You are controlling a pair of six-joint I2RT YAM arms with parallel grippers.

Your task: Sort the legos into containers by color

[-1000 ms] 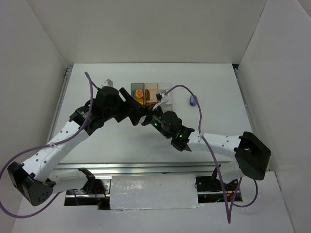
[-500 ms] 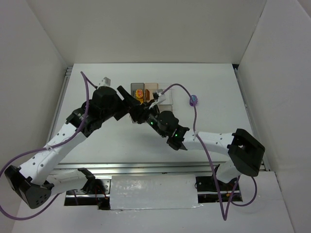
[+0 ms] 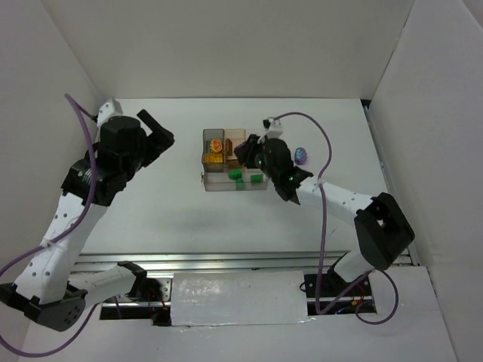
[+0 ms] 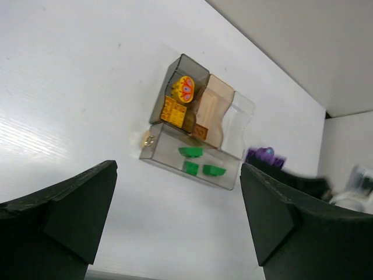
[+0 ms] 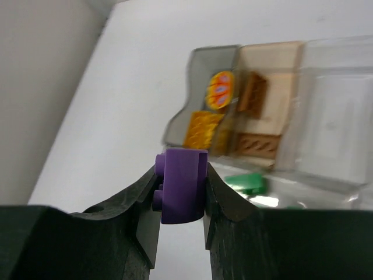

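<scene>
**Right gripper holds a purple brick**

Right gripper [image 5: 179, 201] squeezes a small purple brick [image 5: 183, 175] between its two fingers, up above the near side of the tray [image 4: 238, 123]. Left gripper [image 4: 178, 224] is wide apart and holds nothing, off to the left of the tray. Green bricks [image 4: 190, 152] lie in the long part. Yellow bricks [image 4: 174, 109] sit in the grey part, brown ones [image 4: 201, 131] in the tan part. Another purple piece [image 3: 300, 155] lies on the table [image 3: 166, 196] just right of the tray.
</scene>
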